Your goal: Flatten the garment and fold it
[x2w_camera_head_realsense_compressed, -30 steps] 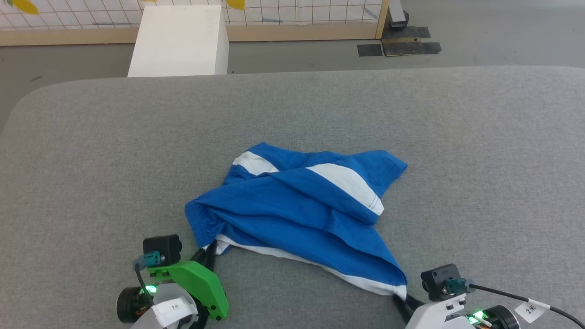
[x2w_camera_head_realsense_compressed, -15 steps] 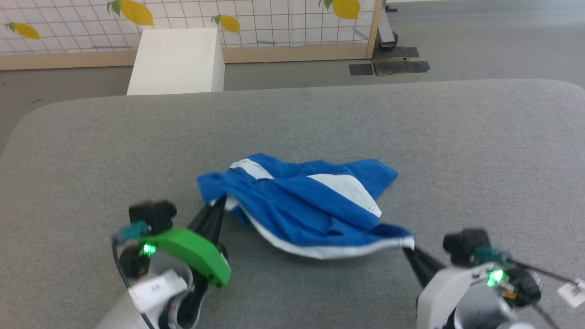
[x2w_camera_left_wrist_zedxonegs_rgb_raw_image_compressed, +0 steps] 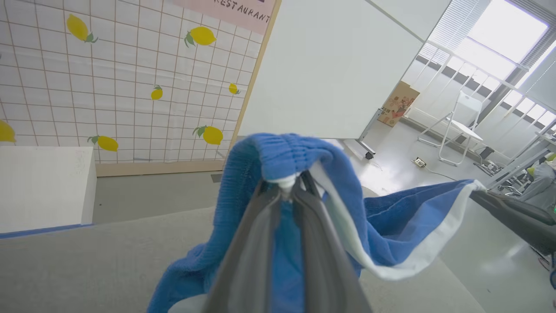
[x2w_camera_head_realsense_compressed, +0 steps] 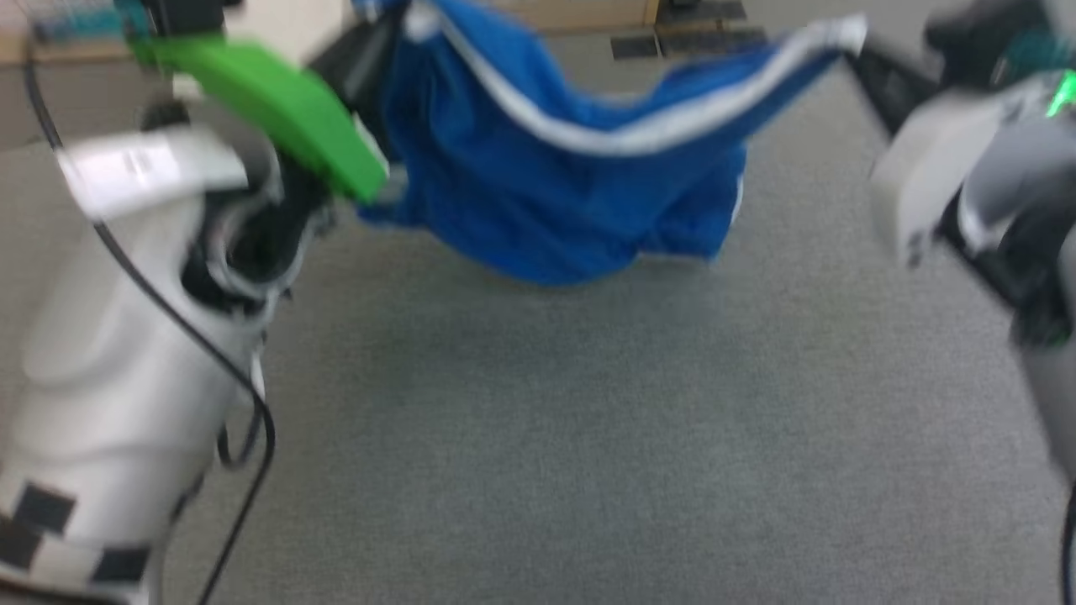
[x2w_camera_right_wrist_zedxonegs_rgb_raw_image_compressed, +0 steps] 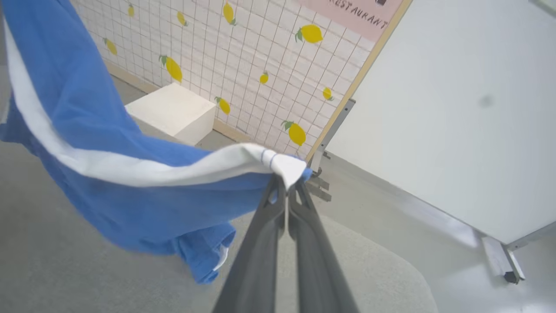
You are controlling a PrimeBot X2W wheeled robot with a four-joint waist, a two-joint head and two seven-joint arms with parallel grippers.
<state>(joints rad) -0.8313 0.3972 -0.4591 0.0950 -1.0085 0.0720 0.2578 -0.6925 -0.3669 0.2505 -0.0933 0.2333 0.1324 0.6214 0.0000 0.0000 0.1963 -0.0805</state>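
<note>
you're looking across a grey felt table [x2w_camera_head_realsense_compressed: 588, 437] with a rounded corner. beyond it stands a wood-framed white grid panel [x2w_camera_left_wrist_zedxonegs_rgb_raw_image_compressed: 108, 87] printed with yellow lemons, a pink sign [x2w_camera_left_wrist_zedxonegs_rgb_raw_image_compressed: 234, 11] at its top. a white box [x2w_camera_left_wrist_zedxonegs_rgb_raw_image_compressed: 43, 187] sits on the grey floor [x2w_camera_left_wrist_zedxonegs_rgb_raw_image_compressed: 152, 191] before it. beside the panel: a plain white partition [x2w_camera_left_wrist_zedxonegs_rgb_raw_image_compressed: 330, 69], a white chair [x2w_camera_left_wrist_zedxonegs_rgb_raw_image_compressed: 470, 104], bright daylit windows [x2w_camera_left_wrist_zedxonegs_rgb_raw_image_compressed: 504, 34].

The garment [x2w_camera_head_realsense_compressed: 546, 210] hangs over the bench [x2w_camera_head_realsense_compressed: 538, 437], strung between the left pincer [x2w_camera_left_wrist_zedxonegs_rgb_raw_image_compressed: 286, 187] on its left and the right pincer [x2w_camera_right_wrist_zedxonegs_rgb_raw_image_compressed: 286, 180] on its right, each clamping one corner. Beyond the bench, a box [x2w_camera_left_wrist_zedxonegs_rgb_raw_image_compressed: 43, 187] stands on the floor [x2w_camera_left_wrist_zedxonegs_rgb_raw_image_compressed: 152, 191] before a screen [x2w_camera_left_wrist_zedxonegs_rgb_raw_image_compressed: 130, 65].
</note>
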